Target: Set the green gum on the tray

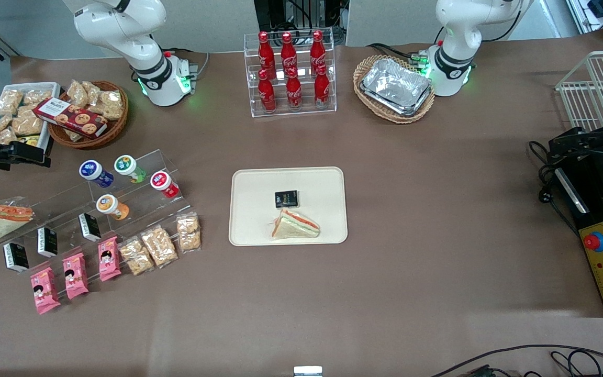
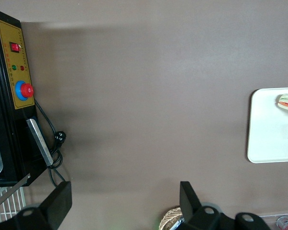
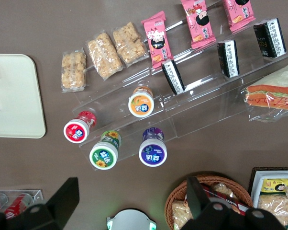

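Green gum (image 1: 129, 167) lies on the acrylic rack (image 1: 139, 196) (untouched); pincer (image 3: 129, 201), fingers apart, hovers above; tray (image 1: 249, 230) sits mid-surface.

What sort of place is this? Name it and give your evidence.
Probably a mock snack-shop counter in a robot lab: gum bottles such as the green gum on an acrylic rack, cola bottles, a tray. The gripper hangs open above the rack.

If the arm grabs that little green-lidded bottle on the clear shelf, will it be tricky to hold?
Probably a bit. The green gum is round and smooth, so it may slip or roll off the sloped clear shelf if nudged. It looks small, likely light and stiff. The gripper, jaws open, hangs above it.
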{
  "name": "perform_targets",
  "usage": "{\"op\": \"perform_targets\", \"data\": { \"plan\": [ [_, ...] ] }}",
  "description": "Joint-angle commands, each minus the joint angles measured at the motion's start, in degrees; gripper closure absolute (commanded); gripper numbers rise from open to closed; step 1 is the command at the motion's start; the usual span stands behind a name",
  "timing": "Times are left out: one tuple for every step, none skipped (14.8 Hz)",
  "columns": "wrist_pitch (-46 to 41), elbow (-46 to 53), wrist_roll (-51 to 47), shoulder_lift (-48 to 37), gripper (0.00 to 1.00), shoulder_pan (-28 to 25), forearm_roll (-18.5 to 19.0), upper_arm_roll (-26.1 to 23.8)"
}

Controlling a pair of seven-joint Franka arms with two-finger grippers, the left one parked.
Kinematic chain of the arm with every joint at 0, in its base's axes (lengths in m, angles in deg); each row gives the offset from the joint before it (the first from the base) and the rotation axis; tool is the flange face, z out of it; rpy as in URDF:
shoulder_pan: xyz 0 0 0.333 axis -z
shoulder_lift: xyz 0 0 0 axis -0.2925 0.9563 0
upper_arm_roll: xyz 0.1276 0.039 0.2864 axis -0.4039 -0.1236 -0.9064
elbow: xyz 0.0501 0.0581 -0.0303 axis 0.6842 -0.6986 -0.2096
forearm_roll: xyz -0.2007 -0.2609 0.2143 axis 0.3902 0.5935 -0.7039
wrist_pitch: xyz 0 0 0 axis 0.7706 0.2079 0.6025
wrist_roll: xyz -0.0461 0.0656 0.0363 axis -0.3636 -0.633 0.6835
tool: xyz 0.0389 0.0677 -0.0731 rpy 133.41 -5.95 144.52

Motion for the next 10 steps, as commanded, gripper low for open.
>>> {"op": "perform_targets", "data": {
  "plan": [
    [-1.33,1.78,1.01,1.0,0.0,0.07,0.95,0.07],
    [-1.33,1.78,0.92,1.08,0.0,0.07,0.95,0.07],
    [-1.41,1.78,0.92,1.09,0.0,0.07,0.95,-0.02],
    [-1.42,1.78,0.92,1.0,0.0,0.07,0.95,0.07],
    [-1.42,1.78,1.18,1.0,0.0,0.24,0.95,0.24],
    [-1.42,1.78,1.27,0.91,0.0,0.33,0.86,0.25],
    [-1.59,1.43,1.28,0.56,0.0,0.33,0.86,0.33],
    [-2.46,0.99,1.36,0.04,0.0,0.33,0.86,0.33],
    [-3.6,0.29,1.36,-0.93,0.0,0.33,0.86,0.42],
    [-3.61,-1.02,1.28,-2.24,0.0,0.24,0.86,0.33]
  ]
}}
